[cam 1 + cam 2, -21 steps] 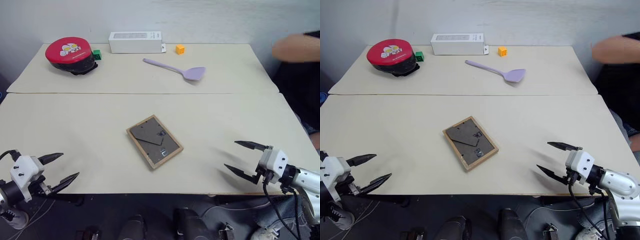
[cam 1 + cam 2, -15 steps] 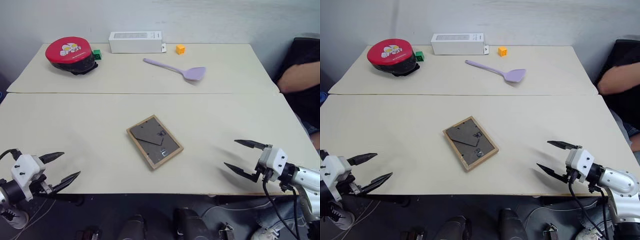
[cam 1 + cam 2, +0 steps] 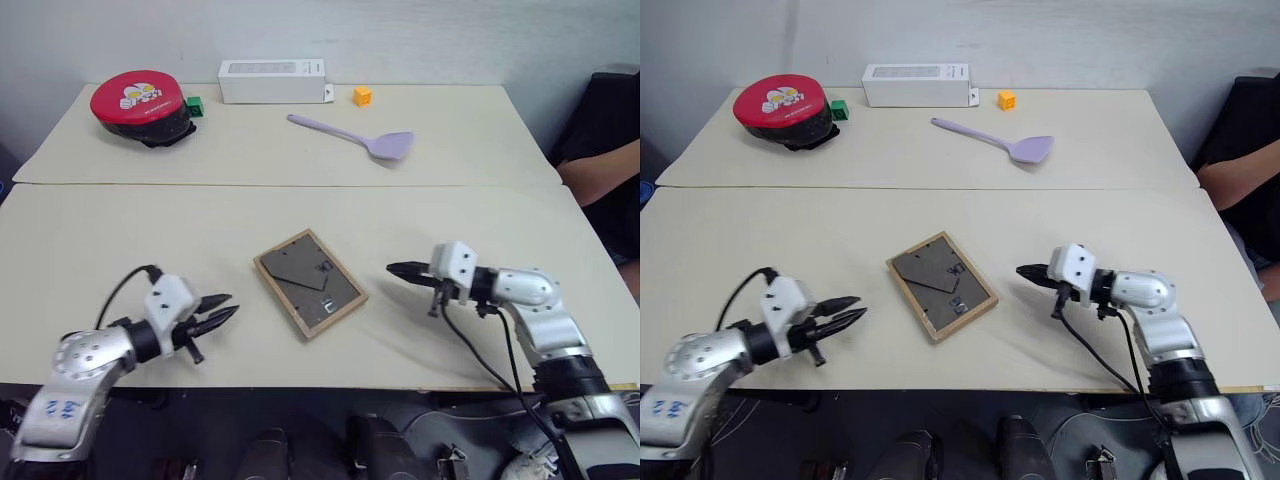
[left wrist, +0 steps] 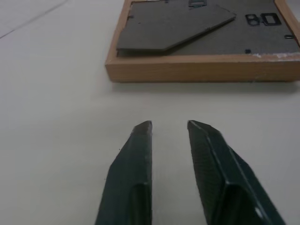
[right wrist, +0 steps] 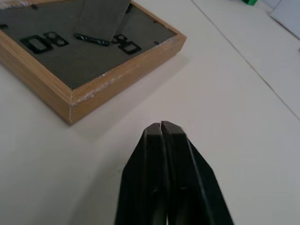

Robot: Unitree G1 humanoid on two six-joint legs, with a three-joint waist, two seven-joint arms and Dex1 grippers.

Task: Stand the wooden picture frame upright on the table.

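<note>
The wooden picture frame [image 3: 308,283] lies flat, face down, in the middle of the cream table [image 3: 150,230]. Its dark back and folded stand face up, as the wrist views show [image 4: 201,42] [image 5: 89,61]. My left gripper [image 3: 232,304] hovers low over the table just left of the frame, pointing at its left edge. Only a narrow gap separates its fingertips [image 4: 143,129], and nothing is between them. On the frame's right, my right gripper [image 3: 392,268] points at the near right corner, a short way off. It is shut and empty, tips together in its wrist view [image 5: 161,124].
Along the far edge stand a red round lidded container [image 3: 137,104], a green cube [image 3: 194,104], a white oblong box [image 3: 271,82] and an orange cube [image 3: 362,96]. A purple spatula [image 3: 360,139] lies behind the frame. A person's arm [image 3: 605,170] rests at the right edge.
Both arms have swung in from the table's near corners to either side of the frame. Both grippers have closed from wide open, the right fully. The person's arm has dropped lower.
</note>
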